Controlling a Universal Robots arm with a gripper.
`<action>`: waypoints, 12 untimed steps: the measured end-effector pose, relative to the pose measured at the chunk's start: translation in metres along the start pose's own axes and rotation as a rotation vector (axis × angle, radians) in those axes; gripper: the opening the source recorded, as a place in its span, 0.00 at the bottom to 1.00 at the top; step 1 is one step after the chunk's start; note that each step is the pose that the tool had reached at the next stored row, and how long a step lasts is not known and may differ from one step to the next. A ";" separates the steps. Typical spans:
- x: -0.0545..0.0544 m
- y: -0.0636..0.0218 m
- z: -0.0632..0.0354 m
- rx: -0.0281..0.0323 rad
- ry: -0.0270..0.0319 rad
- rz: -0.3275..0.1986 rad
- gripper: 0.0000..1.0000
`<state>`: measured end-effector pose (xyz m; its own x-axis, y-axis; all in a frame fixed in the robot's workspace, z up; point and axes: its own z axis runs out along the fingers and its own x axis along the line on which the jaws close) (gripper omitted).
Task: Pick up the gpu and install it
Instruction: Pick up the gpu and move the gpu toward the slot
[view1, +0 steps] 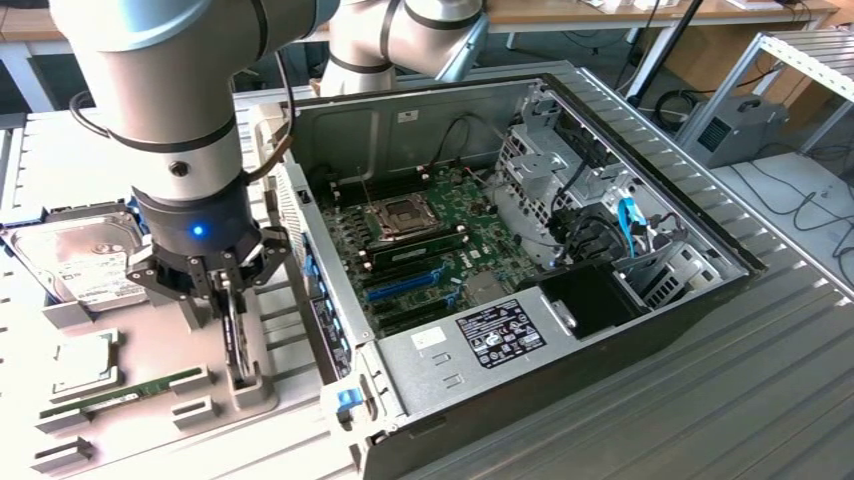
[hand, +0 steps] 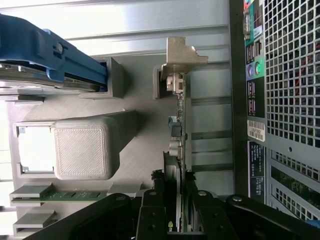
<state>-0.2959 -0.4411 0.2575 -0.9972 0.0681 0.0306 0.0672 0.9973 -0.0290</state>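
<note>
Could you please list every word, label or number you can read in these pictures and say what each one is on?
None of the print can be read.
Power supply label: white print on black, too small to read.
Hard drive label: too small to read.
White barcode sticker on the case's rear panel: too small to read.
Black sticker beside it: too small to read.
</note>
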 end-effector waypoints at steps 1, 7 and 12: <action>0.000 0.0000 -0.0002 0.0000 -0.0001 0.000 0.26; 0.000 -0.0001 -0.0016 0.0000 -0.0001 0.000 0.26; 0.000 -0.0001 -0.0031 0.0001 0.0000 0.000 0.26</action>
<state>-0.2959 -0.4411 0.2606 -0.9972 0.0681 0.0306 0.0672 0.9973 -0.0291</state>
